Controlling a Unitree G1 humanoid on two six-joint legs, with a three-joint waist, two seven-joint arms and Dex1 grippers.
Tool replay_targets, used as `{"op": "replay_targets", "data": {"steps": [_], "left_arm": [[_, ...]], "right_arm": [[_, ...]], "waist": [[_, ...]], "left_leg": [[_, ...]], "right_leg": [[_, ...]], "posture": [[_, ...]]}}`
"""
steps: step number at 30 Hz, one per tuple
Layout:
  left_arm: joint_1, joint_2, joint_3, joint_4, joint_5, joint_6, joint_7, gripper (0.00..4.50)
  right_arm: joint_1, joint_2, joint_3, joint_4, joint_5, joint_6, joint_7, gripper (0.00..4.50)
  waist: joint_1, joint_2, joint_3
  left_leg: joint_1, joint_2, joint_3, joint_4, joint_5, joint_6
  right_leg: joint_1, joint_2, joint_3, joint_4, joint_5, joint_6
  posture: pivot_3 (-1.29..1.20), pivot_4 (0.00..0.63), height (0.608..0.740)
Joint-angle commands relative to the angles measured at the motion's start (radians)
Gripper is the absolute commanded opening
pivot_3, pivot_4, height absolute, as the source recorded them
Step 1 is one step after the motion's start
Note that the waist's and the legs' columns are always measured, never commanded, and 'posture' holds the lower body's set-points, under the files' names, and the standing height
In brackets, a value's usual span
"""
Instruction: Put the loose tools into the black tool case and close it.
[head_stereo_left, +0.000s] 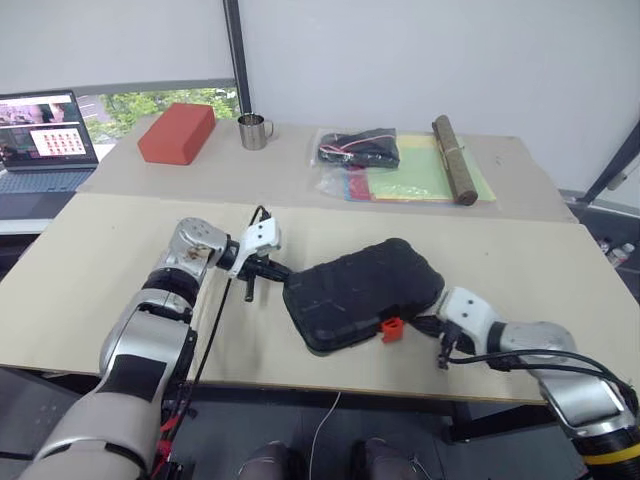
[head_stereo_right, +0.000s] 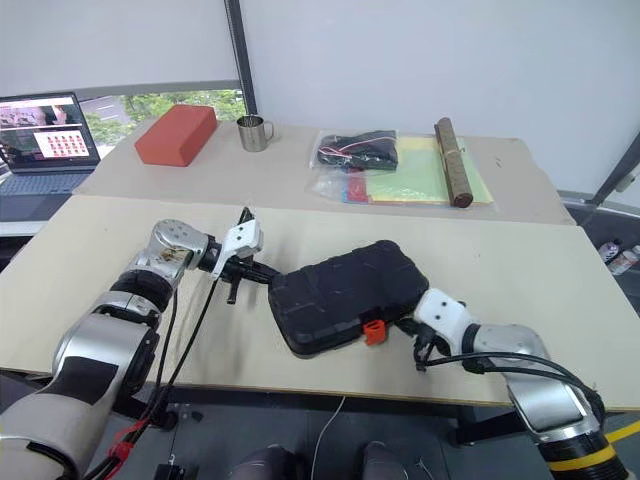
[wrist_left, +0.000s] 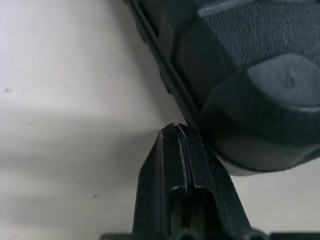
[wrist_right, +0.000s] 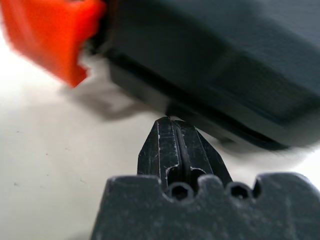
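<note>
The left gripper (head_stereo_left: 275, 268) has its two black fingers pressed together with nothing between them, and its tip is at the left end of the black tool case (head_stereo_left: 362, 292), touching it or almost touching. The right gripper (head_stereo_left: 428, 324) is also clenched on nothing, with its tip against the near edge of the case, just beside the orange latch (head_stereo_left: 391, 328). The case lies closed and a little slanted on the near part of the light beige table (head_stereo_left: 120, 290), between the two grippers. A second table of a darker, greyish beige stands behind it, touching it along a seam. On this far table are a red block (head_stereo_left: 177, 132), a metal cup (head_stereo_left: 253, 131), a black bundle in clear plastic (head_stereo_left: 359, 149), coloured sheets (head_stereo_left: 425, 170) and a brown roll (head_stereo_left: 454, 160). At the far left an open laptop (head_stereo_left: 45, 140) stands on a lower surface. Behind is a plain white wall with a dark vertical pole (head_stereo_left: 236, 55).
</note>
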Motion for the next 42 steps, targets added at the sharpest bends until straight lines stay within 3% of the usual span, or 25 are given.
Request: {"op": "replay_targets", "data": {"steps": [1, 4, 9, 14, 21, 25, 38, 42], "left_arm": [[-0.097, 0.007, 0.133, -0.103, -0.165, 0.295, -0.049, 0.04], [-0.078, -0.012, 0.14, -0.287, -0.243, 0.504, -0.109, 0.04], [0.078, -0.158, 0.0, -0.581, -0.206, 0.529, -0.012, 0.04], [0.143, -0.209, -0.135, -0.554, -0.062, 0.372, 0.104, 0.04], [0.197, -0.131, -0.271, -0.482, 0.082, 0.125, 0.109, 0.04], [0.195, -0.131, -0.273, -0.46, 0.07, 0.11, 0.108, 0.04], [0.171, -0.174, -0.249, -0.456, 0.035, 0.124, 0.114, 0.04], [0.167, -0.186, -0.258, -0.456, 0.043, 0.097, 0.115, 0.04]], "right_arm": [[0.092, -0.006, -0.155, -0.189, 0.195, 0.105, 0.047, 0.0], [0.134, 0.005, -0.233, -0.278, 0.322, 0.189, 0.043, 0.0], [0.11, 0.03, -0.204, -0.322, 0.363, 0.253, -0.031, 0.0], [0.054, 0.04, -0.138, -0.299, 0.338, 0.263, -0.069, 0.0], [0.011, 0.043, -0.06, -0.247, 0.289, 0.246, -0.099, 0.0], [0.014, 0.035, -0.027, -0.237, 0.265, 0.244, -0.101, 0.0], [0.105, 0.01, -0.038, -0.258, 0.245, 0.255, -0.104, 0.0], [0.13, 0.021, 0.009, -0.241, 0.213, 0.234, -0.115, 0.0]], "waist": [[0.002, 0.0, 0.0], [0.003, 0.0, 0.0], [0.008, 0.001, 0.0], [0.006, 0.001, 0.0], [0.012, 0.004, -0.004], [0.009, 0.007, -0.009], [0.013, 0.006, -0.017], [0.015, 0.006, -0.017]], "left_leg": [[-0.001, 0.0, -0.001, 0.0, 0.0, 0.0], [-0.003, 0.001, -0.002, 0.002, 0.0, 0.0], [0.008, 0.0, -0.003, 0.002, -0.001, 0.001], [0.006, 0.001, -0.003, 0.002, -0.001, 0.001], [0.008, 0.001, -0.004, 0.002, -0.001, 0.001], [0.014, 0.001, -0.004, 0.0, -0.002, 0.001], [0.014, 0.001, -0.005, 0.0, -0.003, 0.003], [0.013, 0.001, -0.006, 0.0, -0.003, 0.004]], "right_leg": [[0.0, 0.0, 0.0, 0.0, 0.0, 0.0], [0.0, 0.003, 0.0, 0.0, 0.0, 0.0], [0.011, 0.001, 0.003, -0.002, 0.0, 0.002], [0.007, 0.001, 0.007, -0.002, 0.001, 0.0], [0.009, -0.005, 0.005, -0.001, 0.002, -0.001], [0.016, -0.007, 0.005, -0.003, 0.001, -0.002], [0.016, -0.008, 0.004, -0.003, 0.001, -0.001], [0.016, -0.008, 0.003, -0.004, 0.0, 0.0]], "posture": [[0.0, 0.15, 0.736], [0.0, 0.15, 0.736], [0.0, 0.15, 0.736], [0.0, 0.15, 0.736], [0.0, 0.15, 0.736], [0.0, 0.15, 0.736], [0.0, 0.15, 0.736], [0.0, 0.15, 0.736]]}}
